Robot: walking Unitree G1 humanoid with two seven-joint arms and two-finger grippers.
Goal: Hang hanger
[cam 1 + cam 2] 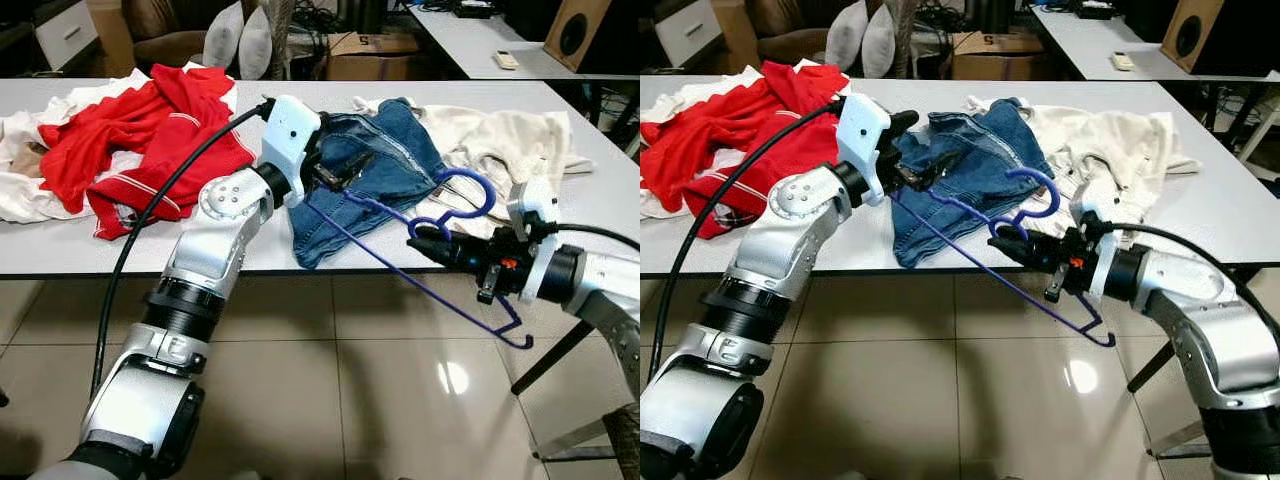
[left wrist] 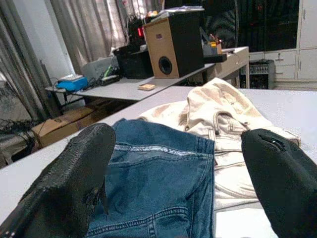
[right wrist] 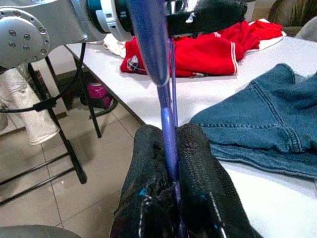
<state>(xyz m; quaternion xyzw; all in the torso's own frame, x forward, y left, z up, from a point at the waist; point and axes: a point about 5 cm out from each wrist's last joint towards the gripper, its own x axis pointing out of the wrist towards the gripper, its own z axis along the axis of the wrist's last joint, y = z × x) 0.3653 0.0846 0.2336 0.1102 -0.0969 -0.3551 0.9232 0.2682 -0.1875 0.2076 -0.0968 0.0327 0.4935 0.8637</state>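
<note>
1. Right gripper point(image 1: 420, 240): both fingers clamped on one purple hanger point(image 1: 420, 283), held off the near edge of the white table point(image 1: 600, 190).
2. Left gripper point(image 1: 345, 170): fingers spread apart and empty, poised over the blue jeans point(image 1: 385, 160) on the table.
3. Hanger: hook beside the jeans; the long bar slants from the left gripper out past the table edge.
4. Garments on the table, four counted: one pair of jeans, one cream garment point(image 1: 505, 140) beyond the jeans, one red garment point(image 1: 140, 125) and one white garment point(image 1: 20, 190) on the other side.
</note>
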